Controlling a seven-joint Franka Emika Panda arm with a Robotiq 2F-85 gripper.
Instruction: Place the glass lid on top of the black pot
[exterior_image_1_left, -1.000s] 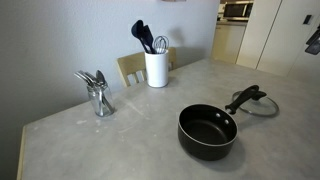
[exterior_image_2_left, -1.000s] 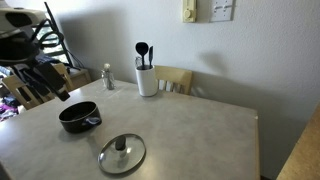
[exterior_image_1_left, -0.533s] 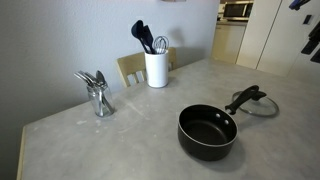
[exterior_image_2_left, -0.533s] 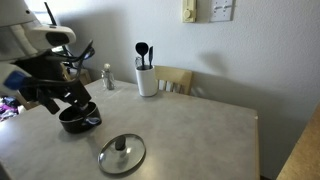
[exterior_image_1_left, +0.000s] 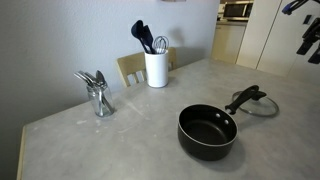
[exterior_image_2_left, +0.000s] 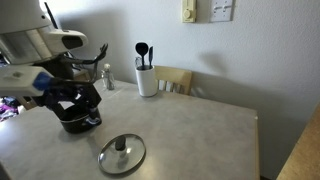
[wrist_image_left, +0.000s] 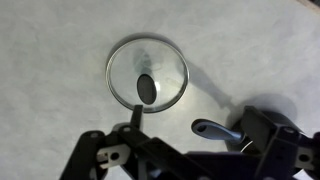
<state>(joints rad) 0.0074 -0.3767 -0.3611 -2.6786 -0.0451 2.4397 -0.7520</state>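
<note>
The gripper (exterior_image_2_left: 76, 100) hangs above the table (exterior_image_2_left: 200, 135) with nothing in it. In an exterior view it overlaps the black pot (exterior_image_2_left: 78, 118), so how high it stands over the pot is hard to tell. Its dark linkage fills the bottom of the wrist view, and the jaws stand fully open.

The glass lid (exterior_image_2_left: 121, 153) lies flat on the table, apart from the gripper and just beside the pot. In the wrist view the lid sits in the middle of the picture beyond the gripper, its dark knob (wrist_image_left: 146, 88) near its centre. The pot shows dark at the lower right, its long handle (wrist_image_left: 215, 128) reaching toward the lid. The pot stands uncovered, its dark inside open to view.

The table is pale and speckled, like stone. Near its far edge stands a white utensil holder (exterior_image_1_left: 156, 69) with black utensils, and further along that edge a small glass jar (exterior_image_1_left: 98, 96) with spoons. A wooden chair (exterior_image_2_left: 176, 79) is pushed in behind it, against a plain grey wall with a pale switch plate (exterior_image_2_left: 222, 10).
</note>
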